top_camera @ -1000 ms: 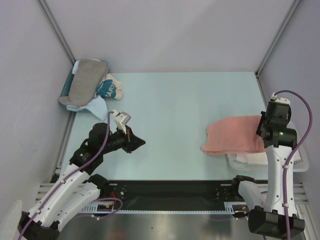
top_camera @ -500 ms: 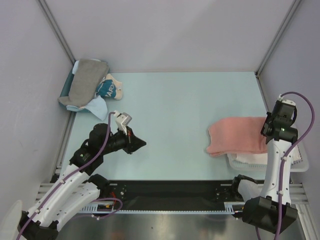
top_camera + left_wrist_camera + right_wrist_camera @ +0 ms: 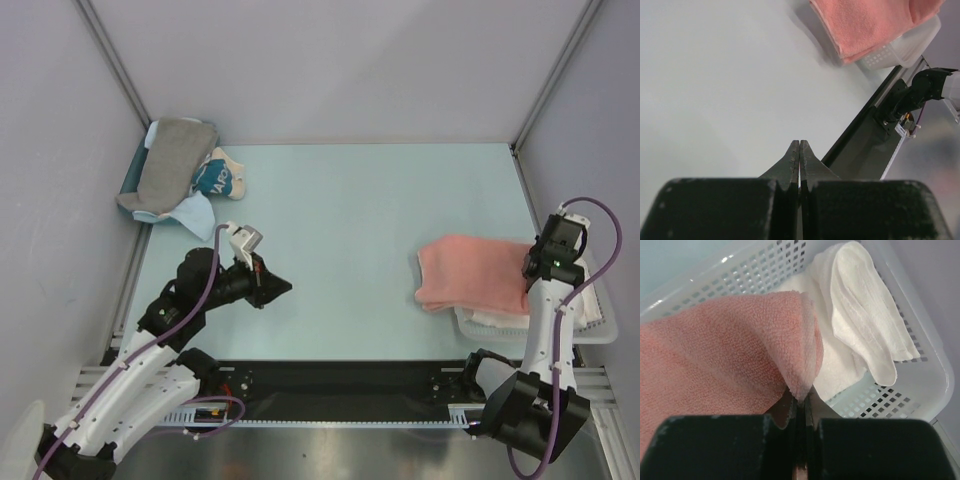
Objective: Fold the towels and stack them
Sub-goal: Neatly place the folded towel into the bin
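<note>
A folded salmon-pink towel (image 3: pixel 470 275) (image 3: pixel 725 350) lies at the table's right, its right end draped over a white basket (image 3: pixel 603 328) (image 3: pixel 920 385). My right gripper (image 3: pixel 532 268) (image 3: pixel 800 396) is shut on that towel's corner, above the basket. A white towel (image 3: pixel 865 325) (image 3: pixel 492 318) lies folded inside the basket. At the far left a grey towel (image 3: pixel 170 165) rests on top of a light blue towel (image 3: pixel 196 213). My left gripper (image 3: pixel 284 288) (image 3: pixel 799 146) hovers shut and empty over the table's left half.
A small teal bundle with white print (image 3: pixel 213 180) sits next to the grey towel. A teal tray edge (image 3: pixel 132 168) shows under that pile. Walls close in on three sides. A black rail (image 3: pixel 340 380) runs along the near edge.
My right arm has drawn back toward the near right, pulling the pink towel's corner a little further over the basket. The left arm has not moved.
</note>
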